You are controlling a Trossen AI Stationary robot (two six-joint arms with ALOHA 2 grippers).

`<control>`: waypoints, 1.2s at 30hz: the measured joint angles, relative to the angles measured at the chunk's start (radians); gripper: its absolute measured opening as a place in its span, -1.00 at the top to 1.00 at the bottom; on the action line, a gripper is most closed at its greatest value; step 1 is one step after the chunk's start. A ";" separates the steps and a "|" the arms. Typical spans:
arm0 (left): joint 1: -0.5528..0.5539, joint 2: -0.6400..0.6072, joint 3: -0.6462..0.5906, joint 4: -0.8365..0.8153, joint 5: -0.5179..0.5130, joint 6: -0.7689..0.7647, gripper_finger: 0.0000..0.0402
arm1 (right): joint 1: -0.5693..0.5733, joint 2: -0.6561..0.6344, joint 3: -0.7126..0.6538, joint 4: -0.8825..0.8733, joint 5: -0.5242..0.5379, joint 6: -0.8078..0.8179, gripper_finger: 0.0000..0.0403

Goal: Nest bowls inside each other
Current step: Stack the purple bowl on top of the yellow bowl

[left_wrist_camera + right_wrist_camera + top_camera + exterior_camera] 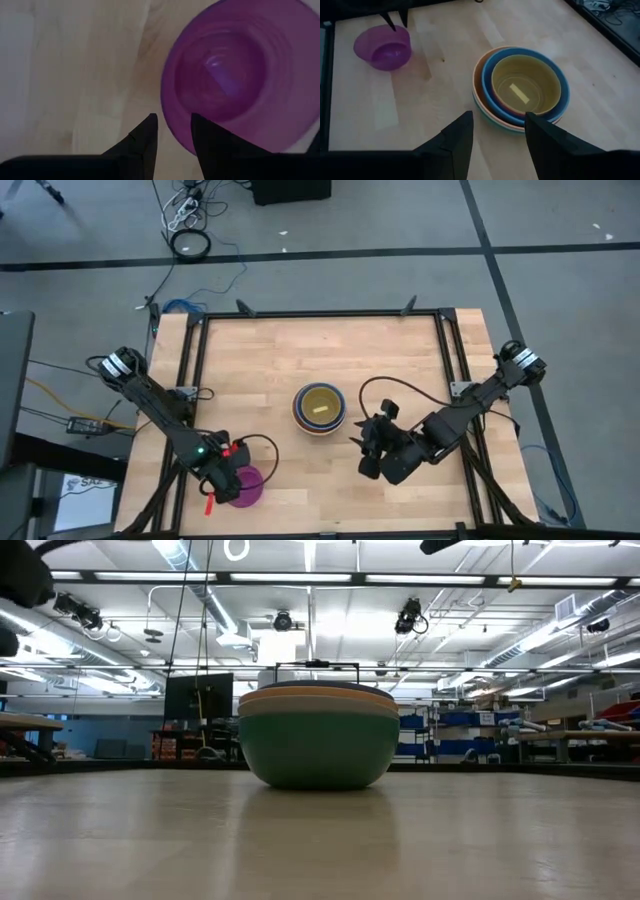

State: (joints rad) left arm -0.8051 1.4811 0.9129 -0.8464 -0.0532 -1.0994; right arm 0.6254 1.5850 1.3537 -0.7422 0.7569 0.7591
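Overhead, the wooden table [270,360] carried a nested stack of bowls [319,409] near its middle, with a yellow bowl [320,403] innermost, while a lone magenta bowl [246,486] sat apart near the front edge on the left arm's side. The left gripper [222,478] hung right at that bowl's rim, and the right gripper [372,448] hovered just beside the stack, not touching it. From table height, the stack [319,735] showed, resting flat, its outermost teal-green shell rounded and smooth, with orange and darker rims layered above; only dark bits of the grippers appeared at the picture's edges. Through the left wrist camera, the two dark fingers [145,142] stood apart, one outside the magenta bowl [240,75] and the other over its wall, seemingly straddling the rim, though no squeeze was evident. Through the right wrist camera, the fingers [460,137] were partly open and empty, aimed at the stack [520,90], where a blue rim ringed the yellow bowl [526,85]; the magenta bowl [383,47] lay well apart beyond. I judged these bowls light, thin-walled, fairly stiff plastic, slick on the curve, so pinching the rim wall between the fingers looked the sounder hold than the rounded flank. No brand, label or readable writing showed on any bowl.
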 joint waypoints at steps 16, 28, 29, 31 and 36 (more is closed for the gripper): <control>0.000 -0.001 -0.121 0.183 -0.040 -0.089 0.40 | -0.003 -0.001 0.000 0.000 0.014 -0.003 0.18; 0.013 -0.001 -0.133 0.291 -0.081 -0.038 0.97 | -0.008 -0.001 0.000 0.001 0.051 -0.003 0.18; 0.016 -0.001 -0.133 0.308 -0.089 -0.032 0.97 | -0.009 -0.001 0.000 0.001 0.053 -0.003 0.18; 0.021 -0.001 -0.133 0.336 -0.110 -0.019 0.97 | -0.013 -0.001 0.000 0.004 0.055 -0.003 0.18; 0.040 -0.001 -0.127 0.402 -0.135 0.028 0.98 | -0.013 -0.001 0.000 0.004 0.060 -0.002 0.18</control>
State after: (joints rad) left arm -0.7647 1.4803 0.7863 -0.4441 -0.1885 -1.0713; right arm 0.6121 1.5845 1.3533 -0.7383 0.8165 0.7570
